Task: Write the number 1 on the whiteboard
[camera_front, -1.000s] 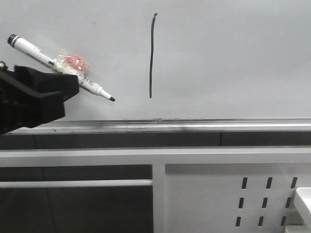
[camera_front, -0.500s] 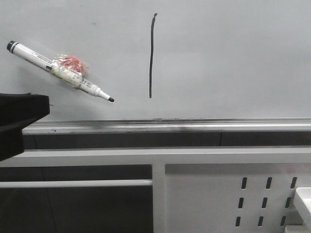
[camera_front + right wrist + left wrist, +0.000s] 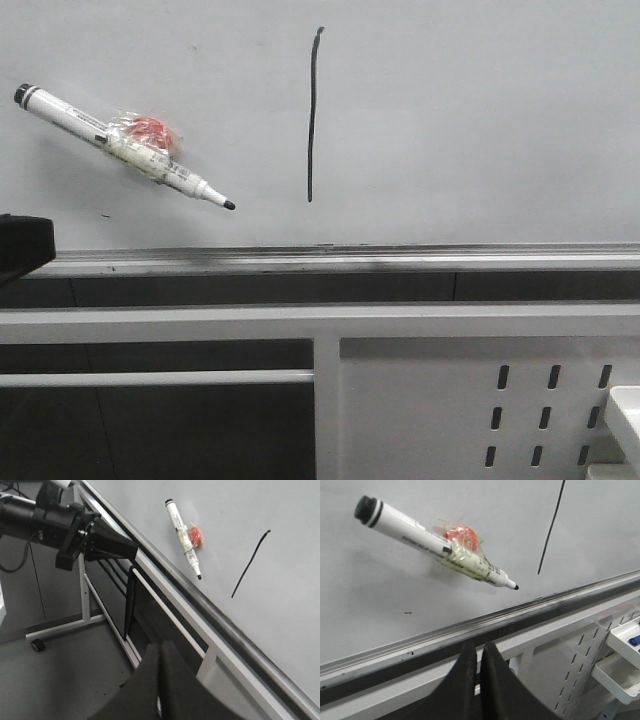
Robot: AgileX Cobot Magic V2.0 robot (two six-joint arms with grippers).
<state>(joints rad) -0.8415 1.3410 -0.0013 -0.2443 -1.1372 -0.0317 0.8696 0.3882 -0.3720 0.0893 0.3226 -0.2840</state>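
The number 1 (image 3: 312, 115) is a thin, slightly wavy black stroke on the whiteboard (image 3: 480, 120). It also shows in the left wrist view (image 3: 550, 530) and the right wrist view (image 3: 250, 564). A white marker pen (image 3: 120, 148) with a red disc taped to it sticks to the board left of the stroke, tip down-right, with nothing holding it (image 3: 440, 547) (image 3: 184, 539). My left gripper (image 3: 479, 645) is shut and empty, below and away from the pen; only its black edge (image 3: 20, 245) shows in the front view. My right gripper (image 3: 161, 646) is shut and empty, far from the board.
A silver rail (image 3: 350, 255) runs along the board's lower edge. Below it are a white frame and a perforated metal panel (image 3: 480, 400). White trays (image 3: 625, 655) hang at the lower right. The stand's base has a caster (image 3: 35, 645) on the floor.
My left gripper has pulled back left and down, away from the marker pen, almost out of the front view. The pen stays stuck on the board. The stroke is unchanged.
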